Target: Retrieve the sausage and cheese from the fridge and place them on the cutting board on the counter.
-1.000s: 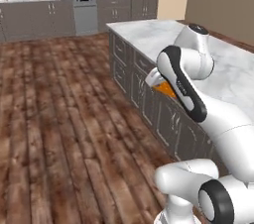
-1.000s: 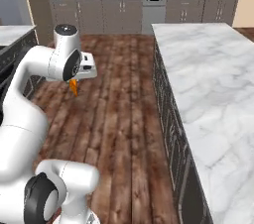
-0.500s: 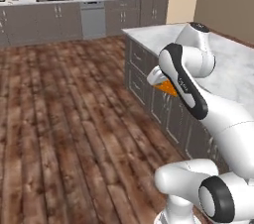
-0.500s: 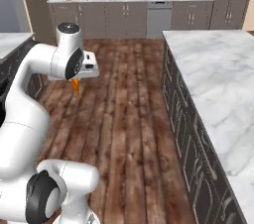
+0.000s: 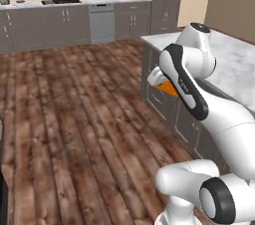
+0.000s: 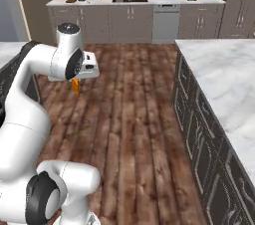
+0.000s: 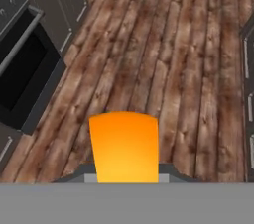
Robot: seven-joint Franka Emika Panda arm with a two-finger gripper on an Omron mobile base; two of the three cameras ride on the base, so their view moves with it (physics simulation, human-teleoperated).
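While the base has swung so that the far counter (image 6: 134, 4) with its sink now sits more squarely ahead, the gripper (image 6: 75, 89) stays clenched on the cheese (image 7: 124, 146) above the wooden floor (image 6: 129, 104), so this reads as carrying it towards the cutting board.
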